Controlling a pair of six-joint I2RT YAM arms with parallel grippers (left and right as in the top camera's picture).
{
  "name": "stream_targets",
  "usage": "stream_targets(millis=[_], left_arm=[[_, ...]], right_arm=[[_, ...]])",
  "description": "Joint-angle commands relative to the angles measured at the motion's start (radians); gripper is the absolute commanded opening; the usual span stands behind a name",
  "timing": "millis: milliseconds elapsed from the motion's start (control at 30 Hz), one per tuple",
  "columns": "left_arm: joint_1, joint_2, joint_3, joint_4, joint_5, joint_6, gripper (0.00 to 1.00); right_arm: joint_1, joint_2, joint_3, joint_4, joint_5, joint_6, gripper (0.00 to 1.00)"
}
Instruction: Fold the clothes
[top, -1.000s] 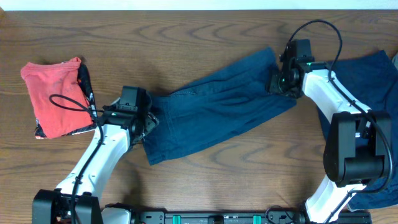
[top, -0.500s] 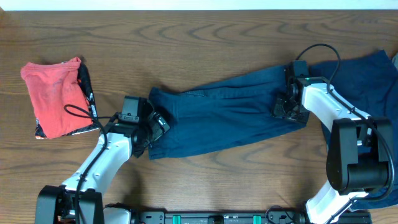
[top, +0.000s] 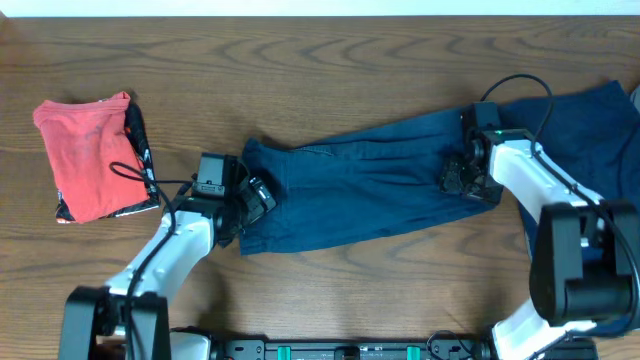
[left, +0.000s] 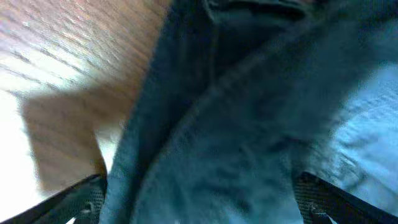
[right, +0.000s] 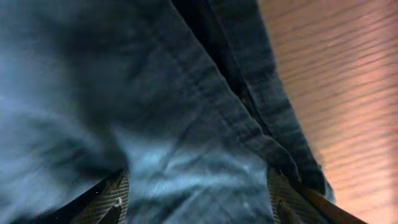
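Note:
A dark navy denim-like garment (top: 370, 180) lies stretched out flat across the middle of the table, its long axis running left to right. My left gripper (top: 252, 200) rests on its left end. In the left wrist view its fingers (left: 199, 205) are spread wide, with the blue cloth (left: 249, 124) filling the gap. My right gripper (top: 458, 178) rests on the right end. Its fingers (right: 196, 199) are partly open over the cloth (right: 124, 93). A second navy garment (top: 590, 130) lies at the right edge, partly under the right arm.
A folded red cloth (top: 90, 155) with a patterned edge lies at the far left. Bare wooden table (top: 330, 60) runs along the back and shows in front of the garment too. The arm bases stand at the front edge.
The right gripper dragged the right end of the garment towards the front and pulled it out straighter and flatter; over the last half second it has hardly moved.

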Motion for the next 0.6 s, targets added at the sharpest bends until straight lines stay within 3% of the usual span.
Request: stream_targets(millis=[0,100,133,267,333,367,567], left_arm=[[-0.002,0.066,-0.013,0.034,-0.043,0.018,0.98],[-0.002,0.134,-0.013,0.079,0.019,0.018,1.0],[-0.002,0.152,-0.013,0.093,0.055,0.023,0.9],[-0.001,0.193,-0.013,0.137,0.217,0.108,0.33],[-0.001,0.187,-0.013,0.126,0.248,0.148,0.1],[0.001,0.179,-0.013,0.112,0.259,0.171,0.06],[0.022,0.045,0.006,-0.01,0.261,0.228,0.06]], right_arm=[[-0.014,-0.122,0.008,0.01,-0.037,-0.084,0.7],[-0.014,-0.206,0.008,0.034,-0.109,-0.142,0.69],[-0.014,-0.225,0.008,0.043,-0.13,-0.158,0.68],[0.008,-0.269,0.009,0.095,-0.296,-0.239,0.66],[0.025,-0.266,0.008,0.108,-0.341,-0.24,0.66],[0.039,-0.26,0.008,0.115,-0.362,-0.24,0.66],[0.122,-0.224,0.008,0.158,-0.436,-0.239,0.6]])
